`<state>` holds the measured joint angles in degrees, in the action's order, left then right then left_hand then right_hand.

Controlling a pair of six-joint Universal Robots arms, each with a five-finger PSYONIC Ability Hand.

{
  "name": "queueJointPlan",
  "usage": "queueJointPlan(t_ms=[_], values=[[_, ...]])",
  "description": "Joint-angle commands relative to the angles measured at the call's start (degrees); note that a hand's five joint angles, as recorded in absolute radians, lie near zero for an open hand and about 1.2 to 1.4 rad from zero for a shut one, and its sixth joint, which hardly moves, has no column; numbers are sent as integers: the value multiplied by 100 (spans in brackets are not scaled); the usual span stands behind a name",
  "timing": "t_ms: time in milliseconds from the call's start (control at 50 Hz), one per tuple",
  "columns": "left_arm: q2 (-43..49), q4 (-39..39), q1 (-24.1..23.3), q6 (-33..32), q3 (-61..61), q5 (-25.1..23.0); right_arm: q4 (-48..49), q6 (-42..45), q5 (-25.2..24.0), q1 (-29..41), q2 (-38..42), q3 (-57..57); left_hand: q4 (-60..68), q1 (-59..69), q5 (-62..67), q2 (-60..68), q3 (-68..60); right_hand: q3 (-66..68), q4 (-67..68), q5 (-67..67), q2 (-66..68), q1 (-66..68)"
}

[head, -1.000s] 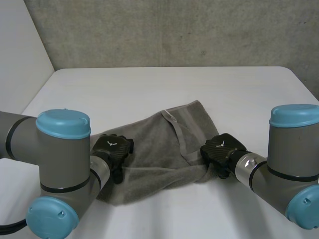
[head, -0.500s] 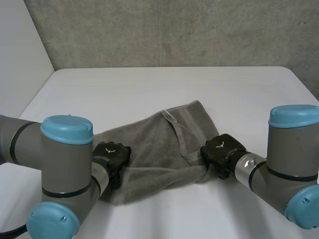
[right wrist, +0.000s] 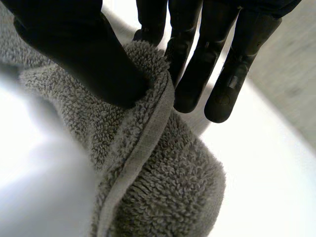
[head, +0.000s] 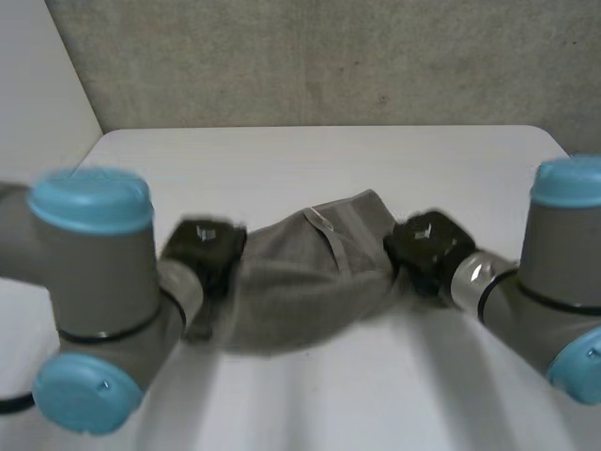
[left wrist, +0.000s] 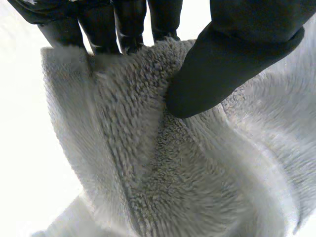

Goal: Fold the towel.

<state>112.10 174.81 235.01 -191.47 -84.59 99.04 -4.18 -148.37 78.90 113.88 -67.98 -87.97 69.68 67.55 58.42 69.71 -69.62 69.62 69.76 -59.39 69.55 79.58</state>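
With the left hand (head: 205, 246) pinching the towel (head: 305, 282) at 9 o'clock and the right hand (head: 427, 246) pinching at 3 o'clock, raise both level so it clears the tabletop (head: 310, 160) untwisted.

Grey terry towel (head: 300, 282), bunched and sagging, band-edged, above the white table

White table (head: 319, 160), grey wall (head: 329, 56)
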Motion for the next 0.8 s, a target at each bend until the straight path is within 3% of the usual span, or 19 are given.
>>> queueJointPlan(t_ms=[20,40,60,100,180,240,320,360,380,420,520,600,620,640,680,700,740,800], values=[[-330,431,36,5,1674,-43,984,-410,-24,3,-549,824,1032,1245,1158,1029,-1038,1038,1024,-1061,1045,42],[-312,762,71,40,2100,-34,1746,-612,-24,12,-575,913,1032,1245,1158,1029,-1038,1038,1024,-1061,1045,42],[-312,765,72,40,2105,-34,1753,-614,-24,12,-576,914,1032,1245,1158,1029,-1038,1038,1024,-1061,1045,42],[-251,1578,159,49,2656,-43,3494,-990,46,-6,-602,835,1032,1245,1158,1029,-1038,1038,1024,-1061,1045,42],[-268,2268,335,22,2737,-60,4335,-1176,90,3,-663,712,1032,1245,1158,1029,-1038,1038,1024,-1061,1045,42],[-259,2400,432,49,2562,-34,3884,-1203,143,12,-716,677,1032,1245,1158,1029,-1038,1038,1024,-1061,1045,42],[-365,1909,441,14,1362,-78,2773,-1168,64,21,-637,659,1032,1245,1158,1029,-1038,1038,1024,-1061,1045,42],[-373,1760,441,22,940,-69,1488,-1028,-85,3,-463,606,1032,1245,1158,1029,-1038,1038,1024,-1061,1045,42],[-374,1619,441,5,466,-69,1481,-1027,-86,3,-461,606,1032,1245,1158,1029,-1038,1038,1024,-1061,1045,42],[-374,1496,441,5,0,-87,353,-625,-243,-41,-138,458,1032,1245,1158,1029,-1038,1038,1024,-1061,1045,42],[-374,1363,449,14,-1188,-87,-784,61,-341,-322,92,-34,1032,1245,1158,1029,-1038,1038,1024,-1061,1045,42],[-382,1371,388,22,-1683,-87,-848,159,-385,-393,83,-273,1032,1245,1158,1029,-1038,1038,1024,-1061,1045,42],[-400,1371,371,22,-1831,-87,-796,151,-393,-410,49,-342,1032,1245,1158,1029,-1038,211,197,-234,219,-785],[-469,1371,362,22,-1929,-87,-795,151,-393,-410,48,-343,1032,1245,1158,1029,-1038,203,189,-226,210,-793],[-618,1363,344,31,-1973,-87,-612,-6,-367,-497,-39,-422,1032,1245,1158,1029,-1038,-2845,-2859,2822,-2838,-3842],[-820,1363,335,40,-2017,-87,-611,-8,-367,-498,-40,-422,1032,1245,1158,1029,-1038,-2858,-2872,2836,-2851,-3855],[-1004,1371,335,40,-2026,-78,-418,-462,-349,-743,-302,-492,1032,1245,1158,1029,-1038,-4433,-4447,4410,-4425,-5429],[-1347,1371,344,40,-2018,-87,-356,-972,-384,-945,-627,-571,1032,1245,1158,1029,-1038,-5394,-5408,5371,-5387,-6391]])
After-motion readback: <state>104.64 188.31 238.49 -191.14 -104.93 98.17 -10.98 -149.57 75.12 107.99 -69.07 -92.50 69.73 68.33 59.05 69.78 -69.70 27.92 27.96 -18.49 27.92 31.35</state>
